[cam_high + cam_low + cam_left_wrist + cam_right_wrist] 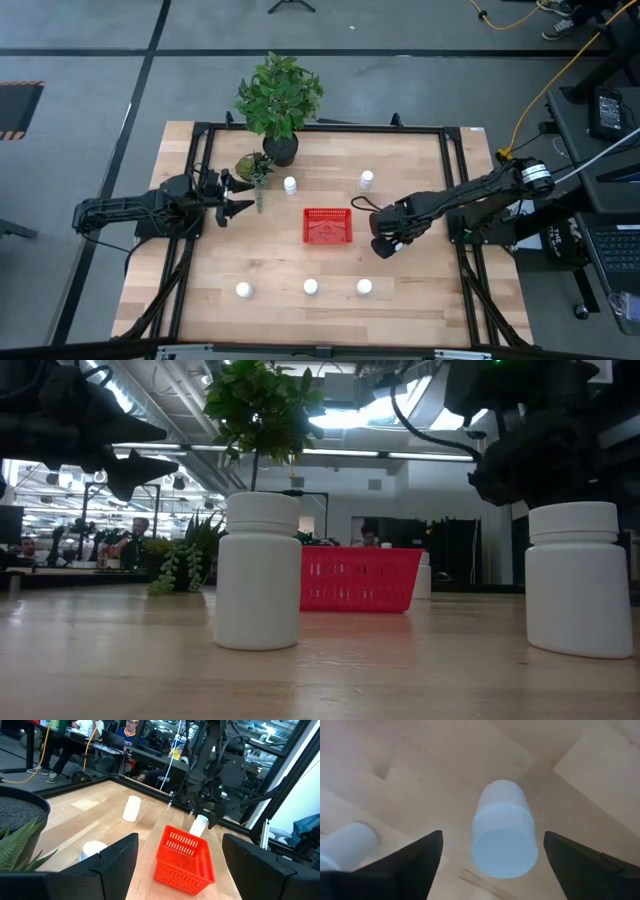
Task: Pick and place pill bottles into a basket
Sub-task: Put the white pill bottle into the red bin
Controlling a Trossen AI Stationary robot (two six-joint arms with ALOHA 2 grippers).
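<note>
White pill bottle (504, 831) between spread right end effector (385, 246) fingers beside basket (327, 226).

No readable text, label, brand or number on the bottles (258, 571), basket (327, 226) or table (420, 300).

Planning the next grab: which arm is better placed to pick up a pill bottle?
Right. Its open claw hangs directly over a pill bottle, straddling it. The left claw, also open, waits by the plant, framing none.
</note>
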